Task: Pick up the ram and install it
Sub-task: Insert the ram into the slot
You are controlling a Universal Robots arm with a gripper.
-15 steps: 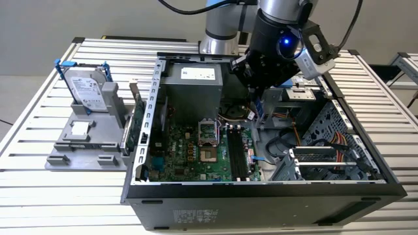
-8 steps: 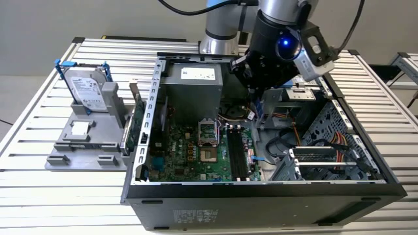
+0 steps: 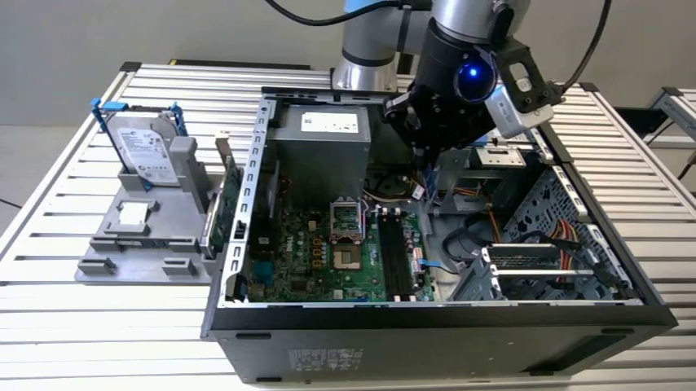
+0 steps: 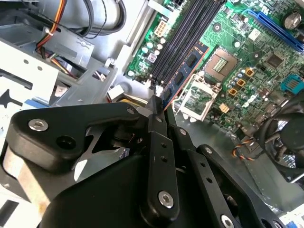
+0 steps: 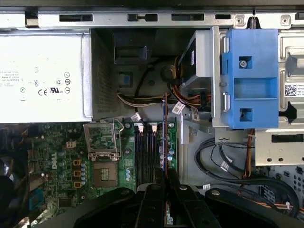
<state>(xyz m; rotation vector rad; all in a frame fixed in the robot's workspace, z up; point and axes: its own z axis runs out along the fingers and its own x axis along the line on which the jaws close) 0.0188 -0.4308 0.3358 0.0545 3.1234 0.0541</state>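
While the claw (image 4: pixel 159 105) grips it, the ram (image 4: pixel 184 70) overhangs the motherboard (image 4: pixel 228 28).

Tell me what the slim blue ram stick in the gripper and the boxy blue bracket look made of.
The slim blue ram stick: likely circuit-board laminate, matte blue, with dark chips and an orange-toned edge. The boxy blue bracket: probably moulded plastic, given its uniform satin colour and soft edges.
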